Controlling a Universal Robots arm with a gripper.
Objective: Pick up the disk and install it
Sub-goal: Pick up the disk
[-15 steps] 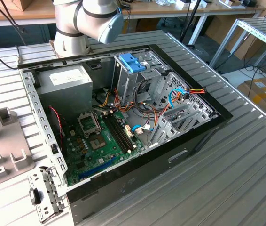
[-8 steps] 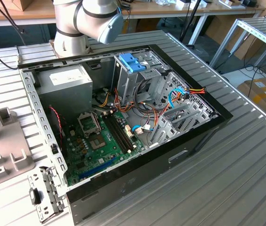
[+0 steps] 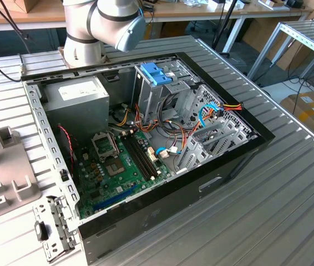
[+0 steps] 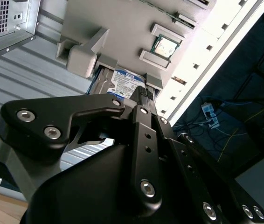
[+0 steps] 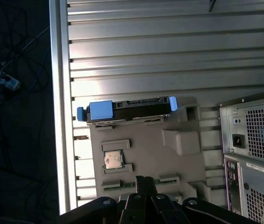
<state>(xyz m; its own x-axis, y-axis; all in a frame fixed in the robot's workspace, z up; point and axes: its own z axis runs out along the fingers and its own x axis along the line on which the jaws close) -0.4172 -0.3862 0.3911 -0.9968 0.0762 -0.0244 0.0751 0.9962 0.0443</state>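
The fingertips (image 5: 141,181) of the gripper (image 5: 144,178) are closed against each other and grasp nothing; in the first wrist view they point at the grey fixture (image 5: 141,140), with no contact visible. The disk (image 5: 128,108) stands on edge in a slot at the fixture's far side, blue end piece (image 5: 99,110) towards the table edge (image 5: 59,93); a chip (image 5: 113,160) sits in its own recess between fingertips and disk. The disk is therefore apart from the fingertips, across the fixture from them; in the second wrist view its white label (image 4: 125,79) shows just past the fingertip. Progress, judged from this: none; the disk is not gripped, not lifted, not installed. In the exterior view the open case (image 3: 146,138) lies on the table beside the fixture; the cage (image 3: 157,75) with the blue top is well apart from the disk; pick-up and installation both remain.
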